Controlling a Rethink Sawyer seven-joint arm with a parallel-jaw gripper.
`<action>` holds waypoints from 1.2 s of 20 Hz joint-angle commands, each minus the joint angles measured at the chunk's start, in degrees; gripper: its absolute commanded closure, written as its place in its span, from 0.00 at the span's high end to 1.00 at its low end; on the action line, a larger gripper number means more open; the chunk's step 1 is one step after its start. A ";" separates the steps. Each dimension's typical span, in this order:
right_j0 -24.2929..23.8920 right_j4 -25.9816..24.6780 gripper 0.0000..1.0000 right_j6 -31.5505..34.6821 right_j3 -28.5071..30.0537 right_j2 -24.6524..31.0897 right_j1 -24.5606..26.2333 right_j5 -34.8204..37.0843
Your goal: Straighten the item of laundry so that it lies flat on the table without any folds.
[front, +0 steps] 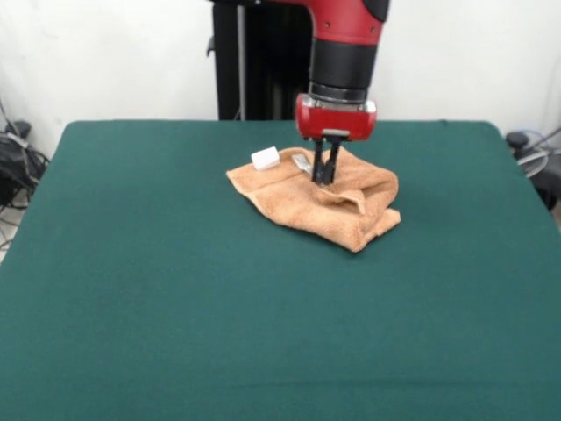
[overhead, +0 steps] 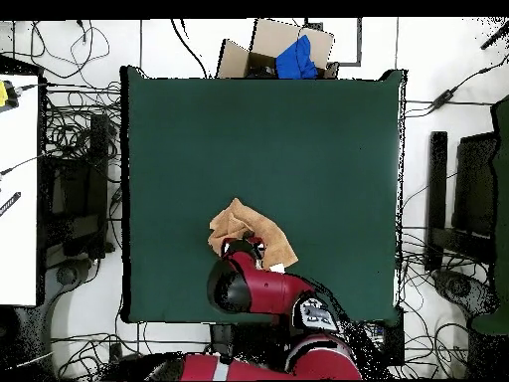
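The peach-orange towel (front: pixel 337 206) lies crumpled and folded over itself on the dark green table (front: pixel 175 289), a little past the table's middle towards the robot. A small white block lies at its far left corner. My gripper (front: pixel 324 175) points straight down onto the towel's far middle part, with its fingers drawn together on a fold of the cloth. In the overhead view the towel (overhead: pixel 244 231) lies near the table's (overhead: pixel 278 129) bottom edge. The red arm (overhead: pixel 239 284) covers part of the towel and hides the gripper.
The black pedestal (front: pixel 263 61) stands behind the table's far edge. A cardboard box with blue cloth (overhead: pixel 283 50) sits beyond the table's opposite side. Cables and dark equipment (overhead: pixel 84 189) lie on the floor around the table. A white tabletop (overhead: pixel 18 199) stands to one side.
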 commanded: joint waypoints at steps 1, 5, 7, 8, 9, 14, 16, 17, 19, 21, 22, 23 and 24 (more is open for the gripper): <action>-0.36 1.93 0.00 12.07 0.01 6.76 -0.47 4.92; -0.15 1.51 0.00 11.58 -0.21 6.10 -0.14 4.13; -0.17 1.24 1.00 11.90 -0.16 5.72 0.23 2.34; -0.22 1.12 1.00 11.97 -0.23 5.66 0.38 1.82; -0.27 1.00 1.00 12.04 -0.30 5.59 0.53 1.31; 1.42 2.78 1.00 12.20 -0.32 3.40 0.85 2.06; 1.71 3.06 1.00 12.17 -0.07 3.19 0.85 2.84; 1.68 3.00 1.00 12.23 0.07 3.26 0.88 2.79; 1.81 2.98 1.00 12.00 -0.05 3.11 0.92 3.24; 1.91 2.99 1.00 11.96 0.09 2.86 0.84 3.36; 1.88 2.87 1.00 11.91 0.16 2.78 0.79 3.28; 1.77 2.74 1.00 11.86 0.33 2.73 0.65 3.37; 1.78 2.71 1.00 11.81 0.50 2.64 0.41 3.61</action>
